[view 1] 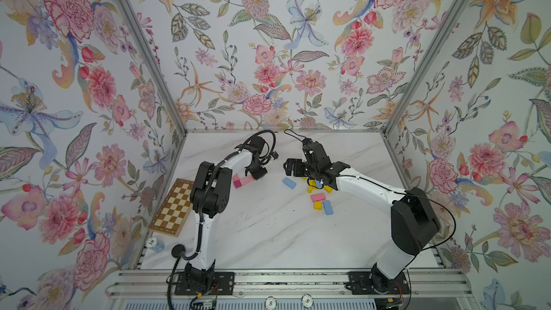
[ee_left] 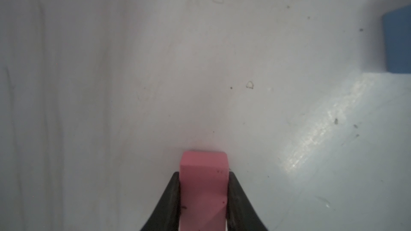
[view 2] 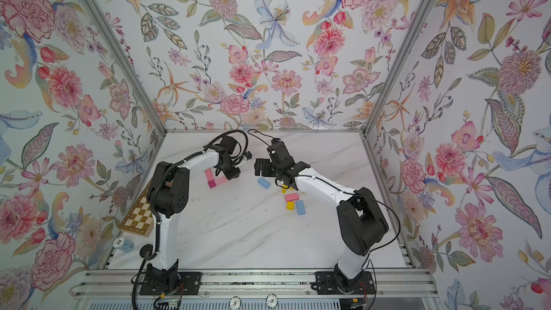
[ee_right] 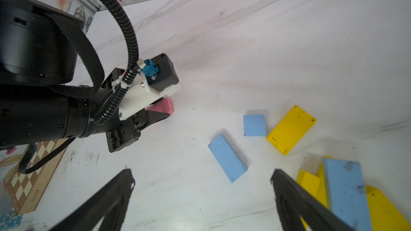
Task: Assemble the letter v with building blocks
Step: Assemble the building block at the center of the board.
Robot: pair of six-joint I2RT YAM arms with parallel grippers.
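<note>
Pink block (ee_left: 203, 163) gripped, left end effector (ee_left: 203, 174) low; right end effector (ee_right: 202, 172) wide.

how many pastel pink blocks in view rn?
4. First pink block clamped in the left hand; second and third pink blocks next to the magenta block; fourth pink block beside a yellow square. More may be hidden.

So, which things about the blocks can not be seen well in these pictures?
- Top views: the right arm covers most of the yellow and blue pile; its count is unclear.
- Top views: the left gripper hides nearly all of the held pink block.
- Left wrist view: the frame edge cuts a blue block.
</note>
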